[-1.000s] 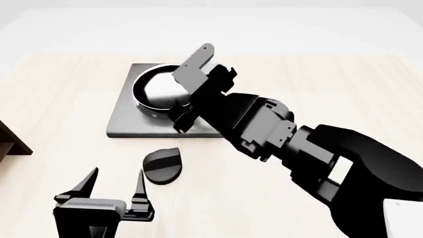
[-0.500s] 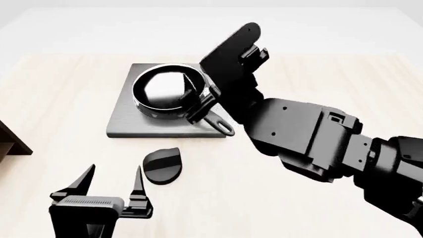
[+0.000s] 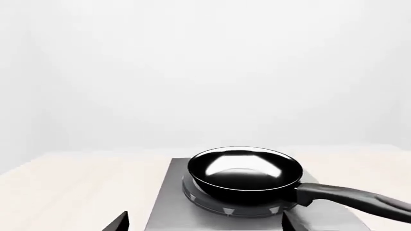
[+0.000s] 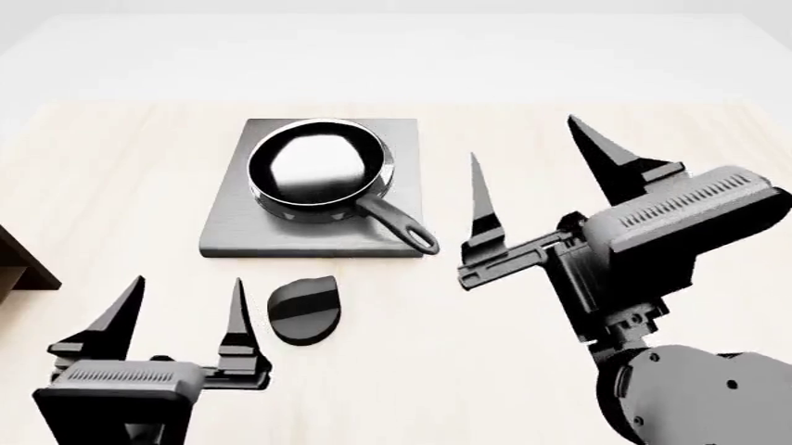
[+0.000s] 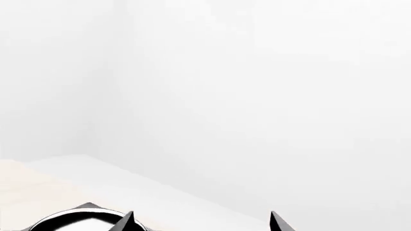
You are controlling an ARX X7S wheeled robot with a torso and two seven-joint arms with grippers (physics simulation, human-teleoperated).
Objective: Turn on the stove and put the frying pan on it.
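The black frying pan [image 4: 319, 170] sits on the burner of the grey stove plate [image 4: 233, 222], its handle pointing toward the front right. It also shows in the left wrist view [image 3: 244, 174] on the stove [image 3: 167, 211]. The black round knob [image 4: 304, 311] lies on the table in front of the plate. My right gripper [image 4: 532, 176] is open and empty, raised to the right of the pan and apart from it. My left gripper [image 4: 180, 306] is open and empty, low at the front left, beside the knob. In the right wrist view only the pan's edge [image 5: 77, 221] shows.
A dark brown wooden shelf [image 4: 19, 264] juts in at the left edge. The pale wooden table [image 4: 619, 139] runs back to a white wall.
My right gripper has let go of the pan's handle, opened and pulled back to the right and up. The pan stays on the burner. My left gripper has shifted slightly left.
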